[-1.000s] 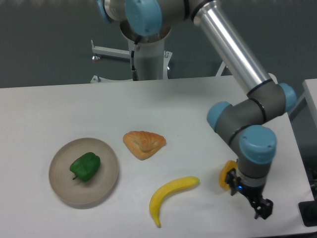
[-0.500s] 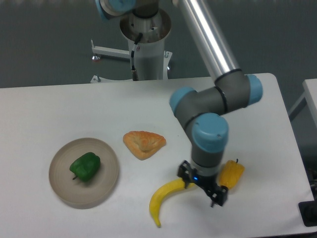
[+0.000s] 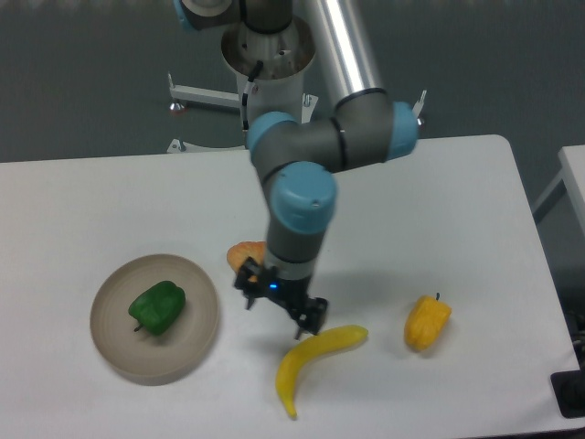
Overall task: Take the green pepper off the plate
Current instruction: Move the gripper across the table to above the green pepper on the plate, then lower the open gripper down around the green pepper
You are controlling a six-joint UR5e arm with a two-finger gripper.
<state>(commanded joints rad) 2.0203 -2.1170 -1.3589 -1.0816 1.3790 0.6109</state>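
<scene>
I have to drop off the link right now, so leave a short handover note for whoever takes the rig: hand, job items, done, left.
Hand: open, holding nothing, above the table between the plate and the banana.
Green pepper: lying on the plate, at the table's left, untouched.
Done: nothing gripped yet.
Left: bring the hand over the pepper, lower, close, lift.
Nearby: pastry partly hidden behind the wrist, yellow pepper to the right.
</scene>
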